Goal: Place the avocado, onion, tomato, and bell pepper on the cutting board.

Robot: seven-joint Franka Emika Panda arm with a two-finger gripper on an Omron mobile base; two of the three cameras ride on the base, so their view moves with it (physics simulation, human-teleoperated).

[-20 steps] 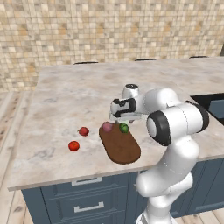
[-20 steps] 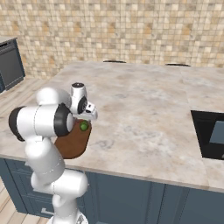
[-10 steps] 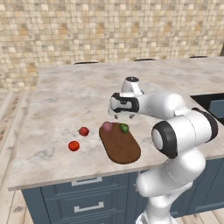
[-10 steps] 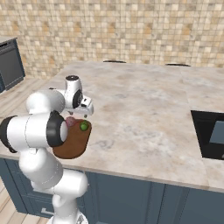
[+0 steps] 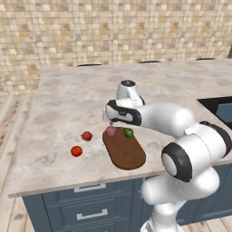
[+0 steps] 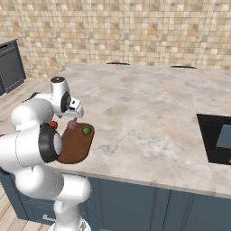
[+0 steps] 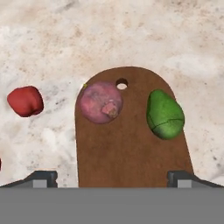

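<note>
**On the board: onion down beside the avocado, two red ones to go**

Over the far end of the cutting board (image 7: 131, 148), lifted clear and swung a touch toward the counter's left edge compared with a second ago — gripper (image 5: 110, 118) up and away from the produce, arm elbow rolled out to the side. Jaws a shade wider than a moment back, now fully spread, tips (image 7: 43, 178) standing well apart at the bottom of the hand view with nothing between them. Holding nothing, touching nothing.

Below, sitting on the board's rounded far end next to the hanging hole: onion (image 7: 100, 103), pinkish-purple, stem tip up. Just beside it, also on the wood, apart from it: avocado (image 7: 164, 114), green and glossy. Both seen side by side at the board's far end from the base cameras too — onion (image 5: 111, 131), avocado (image 5: 128, 132), board (image 5: 125, 152) running toward the counter's front edge.

Reads as a release freshly finished: half the task done. Off the board on bare counter, toward the left edge: one red piece (image 5: 86, 135) near the board, a second red piece (image 5: 76, 151) further out and nearer the front. Which is tomato and which bell pepper, too small to tell. Likely next: across to the nearer red one.
</note>
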